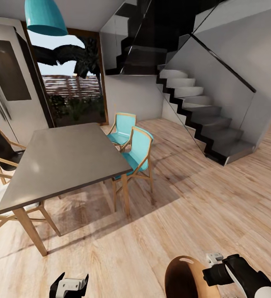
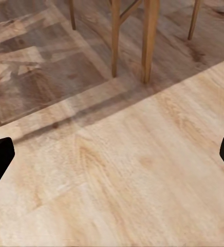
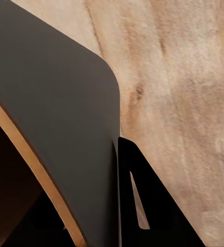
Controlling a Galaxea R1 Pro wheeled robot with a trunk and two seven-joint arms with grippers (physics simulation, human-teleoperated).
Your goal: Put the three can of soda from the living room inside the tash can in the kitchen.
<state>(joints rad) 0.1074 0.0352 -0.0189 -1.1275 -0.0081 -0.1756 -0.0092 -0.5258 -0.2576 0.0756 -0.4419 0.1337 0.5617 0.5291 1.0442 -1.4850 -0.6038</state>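
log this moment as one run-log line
room: grey table, turquoise chairs, stairs | left pincer: open over floor | right pincer: holds brown container

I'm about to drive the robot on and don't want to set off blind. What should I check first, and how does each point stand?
1. In the living room: not ok. The grey table, turquoise chairs and stairs mark another room.
2. Left gripper free: ok, open over the wood floor.
3. Right gripper holding the brown container: cannot tell. It sits against the wall of the container, but the grip itself is hidden.
4. Soda cans inside the container: cannot tell, its inside is dark.
5. Arms apart from the furniture: ok, the table and chairs stand ahead to the left.
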